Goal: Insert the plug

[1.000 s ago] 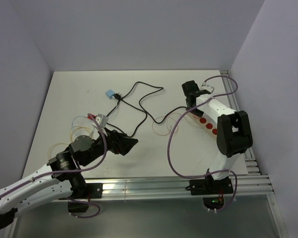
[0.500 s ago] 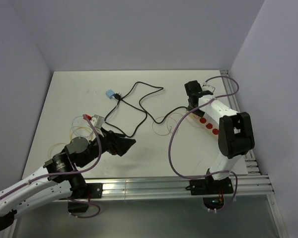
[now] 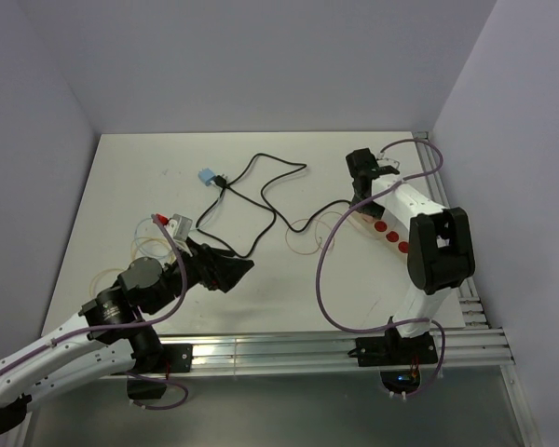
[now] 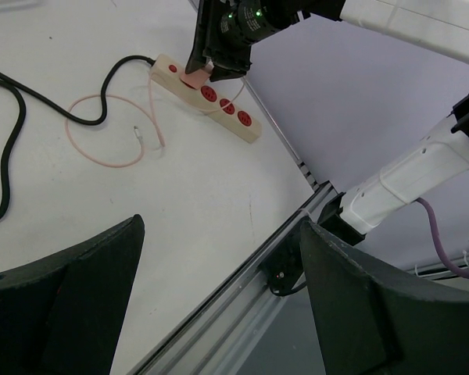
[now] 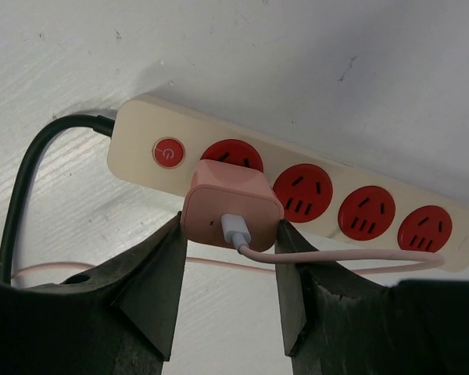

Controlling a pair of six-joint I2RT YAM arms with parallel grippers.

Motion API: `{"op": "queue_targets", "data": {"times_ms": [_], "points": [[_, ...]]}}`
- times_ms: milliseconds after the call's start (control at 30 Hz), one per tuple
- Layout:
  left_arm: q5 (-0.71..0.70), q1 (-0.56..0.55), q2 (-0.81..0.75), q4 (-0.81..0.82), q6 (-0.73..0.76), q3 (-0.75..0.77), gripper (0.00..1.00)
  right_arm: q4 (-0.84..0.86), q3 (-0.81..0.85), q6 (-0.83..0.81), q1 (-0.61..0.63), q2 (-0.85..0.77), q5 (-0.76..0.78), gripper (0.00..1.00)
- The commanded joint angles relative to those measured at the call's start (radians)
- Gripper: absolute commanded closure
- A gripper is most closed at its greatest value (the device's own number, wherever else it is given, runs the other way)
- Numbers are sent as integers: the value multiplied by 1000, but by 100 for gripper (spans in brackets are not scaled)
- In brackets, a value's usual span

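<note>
My right gripper (image 5: 229, 228) is shut on the pink plug (image 5: 230, 201), its fingers pressing both sides. A white connector and thin pink cable (image 5: 336, 256) leave the plug's face. The plug sits over the first red socket beside the round switch on the cream power strip (image 5: 334, 181); whether its prongs are in cannot be told. From above, the right gripper (image 3: 361, 172) covers the far end of the strip (image 3: 388, 233) and hides the plug. In the left wrist view the plug (image 4: 194, 78) shows under the right gripper (image 4: 223, 39). My left gripper (image 3: 231, 270) hangs open over bare table, holding nothing.
The strip's black cord (image 3: 261, 196) loops across the middle of the table to a blue adapter (image 3: 206, 176). The pink cable (image 3: 307, 233) coils left of the strip. A metal rail (image 3: 335, 349) runs along the near edge. White walls enclose the back and sides.
My left arm has drawn slightly to the left, its gripper still open. The right gripper has stayed in about the same place, still holding the plug.
</note>
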Motion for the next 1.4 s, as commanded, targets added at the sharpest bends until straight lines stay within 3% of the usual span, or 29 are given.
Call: {"op": "queue_targets", "data": {"times_ms": [0,67,200,300,400,767,933,1100,1367], "points": [[-6,4,4,16,-11,40,14,-51,-88,-7,41,101,-364,91],[0,4,7,8,-11,46,14,-35,-87,-8,50,84,-356,84],[-2,4,5,5,-22,43,14,-32,-55,-10,61,51,-307,54],[6,4,8,8,-33,41,14,-46,-10,-11,63,23,-270,37],[14,4,19,8,-37,46,15,-63,33,-14,67,-24,-245,25],[26,4,39,23,-59,50,16,-126,74,-7,90,-127,-248,24],[29,4,37,32,-65,47,16,-162,77,53,96,-155,-114,24],[29,4,39,32,-64,47,16,-215,126,122,96,-109,-26,12],[32,4,39,8,-47,66,16,-206,148,231,92,-74,60,17]]}}
